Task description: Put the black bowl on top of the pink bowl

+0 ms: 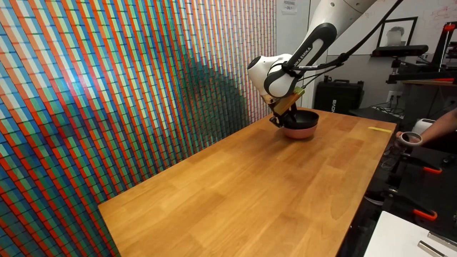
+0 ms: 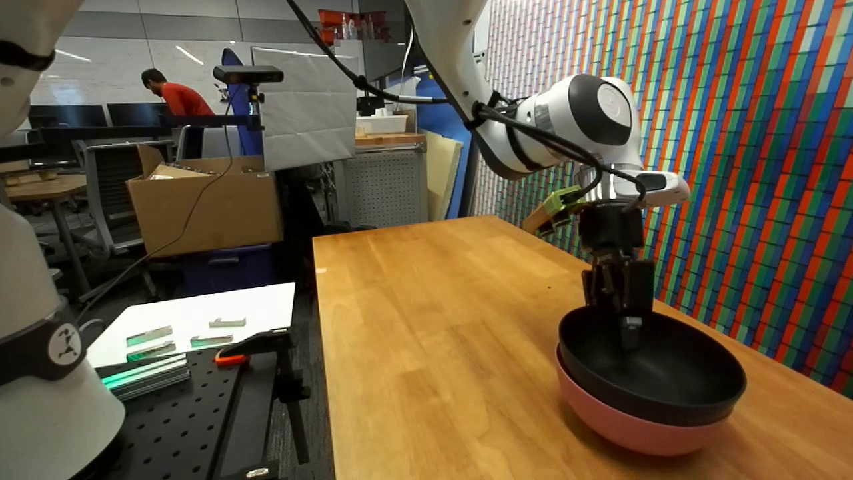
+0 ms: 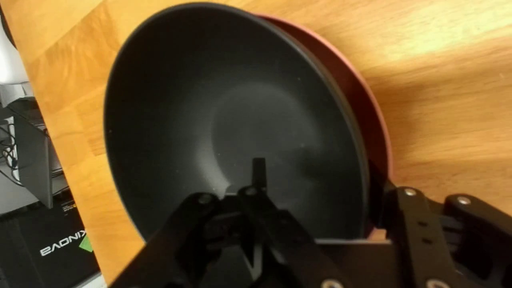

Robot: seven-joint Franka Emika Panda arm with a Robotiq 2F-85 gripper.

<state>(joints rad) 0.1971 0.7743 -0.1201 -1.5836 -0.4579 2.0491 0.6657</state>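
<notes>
black bowl (image 2: pixel 680 367): we see it on top of pink bowl (image 2: pixel 633 430), part nested, a bit off-ctr.
pink bowl: underneath, on desk (image 1: pixel 242 189); rim + inner wall show along 1 side in wrist view.
end effector (image 3: pixel 320 184): jaws apart astride black bowl's wall, 1 tip in, 1 out; contact w/ it, we can't tell.

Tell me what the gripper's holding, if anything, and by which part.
Nothing is gripped: the gripper stands open astride the wall of the black bowl, which sits in the pink bowl.
</notes>
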